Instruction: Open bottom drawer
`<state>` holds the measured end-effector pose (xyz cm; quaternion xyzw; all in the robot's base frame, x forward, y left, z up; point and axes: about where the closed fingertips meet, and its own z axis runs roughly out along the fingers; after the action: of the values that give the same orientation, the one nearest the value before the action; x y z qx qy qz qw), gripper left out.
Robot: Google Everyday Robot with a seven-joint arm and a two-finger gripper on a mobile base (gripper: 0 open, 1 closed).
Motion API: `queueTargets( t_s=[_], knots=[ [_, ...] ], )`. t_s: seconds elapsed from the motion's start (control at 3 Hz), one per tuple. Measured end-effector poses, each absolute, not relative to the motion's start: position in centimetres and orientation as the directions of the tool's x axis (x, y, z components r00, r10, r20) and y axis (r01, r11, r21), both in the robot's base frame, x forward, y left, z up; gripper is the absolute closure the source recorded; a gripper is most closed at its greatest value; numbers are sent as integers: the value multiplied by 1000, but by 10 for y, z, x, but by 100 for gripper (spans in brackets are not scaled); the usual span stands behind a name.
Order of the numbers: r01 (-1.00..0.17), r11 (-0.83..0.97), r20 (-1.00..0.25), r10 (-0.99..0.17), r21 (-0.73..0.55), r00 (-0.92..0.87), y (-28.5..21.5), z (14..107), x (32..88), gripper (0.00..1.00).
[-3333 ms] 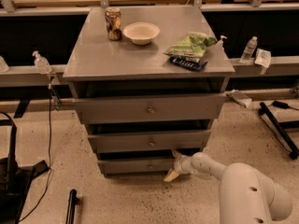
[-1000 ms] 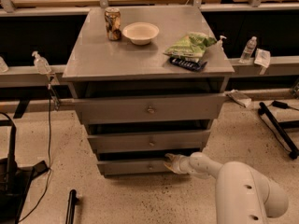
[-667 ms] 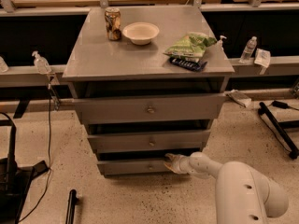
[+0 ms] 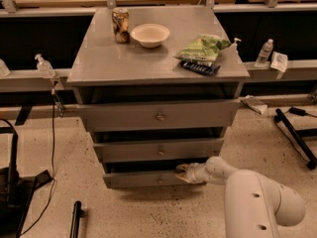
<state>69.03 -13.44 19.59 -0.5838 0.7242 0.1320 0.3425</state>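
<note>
The grey cabinet [image 4: 158,63] has three drawers. The bottom drawer [image 4: 141,180] is the lowest, shallow, with a small round knob [image 4: 159,180] at its centre. Its front sits slightly forward, with a dark gap above it. My gripper [image 4: 181,171] reaches in from the right on a white arm [image 4: 247,192]. It is at the drawer's top edge, right of the knob, its tip over the gap. The middle drawer [image 4: 158,150] and top drawer [image 4: 158,115] are above it.
On the cabinet top are a can [image 4: 120,25], a white bowl [image 4: 150,34], a green chip bag [image 4: 203,48] and a dark flat object [image 4: 199,67]. Black stands are on the floor at left [image 4: 15,182] and right [image 4: 297,138]. A bottle [image 4: 265,52] stands at right.
My gripper closed its jaws and turned slightly at the drawer's top edge, right of the knob. In the last second it has barely moved.
</note>
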Motion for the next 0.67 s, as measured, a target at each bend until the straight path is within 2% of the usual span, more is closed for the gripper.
queueTargets(
  t_s=[0.67],
  knots=[
    [-937,281,-651,-754,-206,-84,-132,194,689,52]
  ],
)
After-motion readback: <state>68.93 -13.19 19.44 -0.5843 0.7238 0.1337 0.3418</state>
